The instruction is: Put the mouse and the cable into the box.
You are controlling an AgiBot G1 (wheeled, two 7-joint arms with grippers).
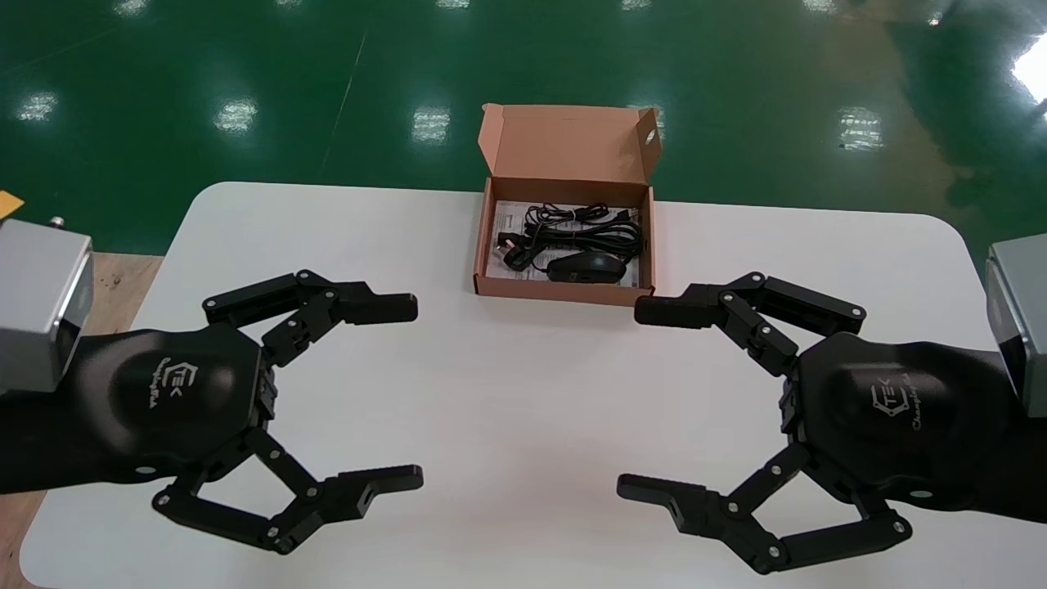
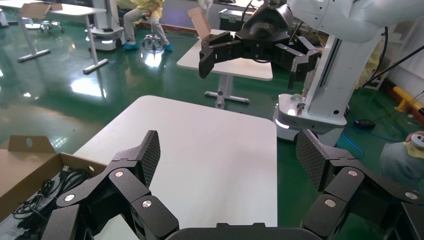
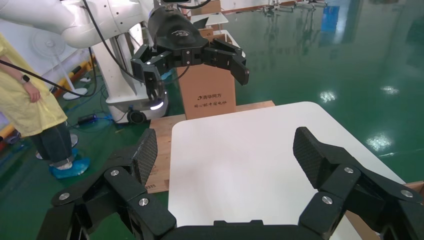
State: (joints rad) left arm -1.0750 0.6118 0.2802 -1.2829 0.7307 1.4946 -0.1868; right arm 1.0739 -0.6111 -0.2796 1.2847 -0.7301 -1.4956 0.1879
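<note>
Head view showed mouse point(image 1: 587, 267) and cable point(image 1: 581, 229) in the box point(image 1: 564, 291) beyond wide-open left hand point(image 1: 415, 393) and right hand point(image 1: 631, 398); backing straight away seemed safest.

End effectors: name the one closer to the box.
The right end effector: it nearly reaches the box's front corner, while the left end effector leaves a wider gap.
</note>
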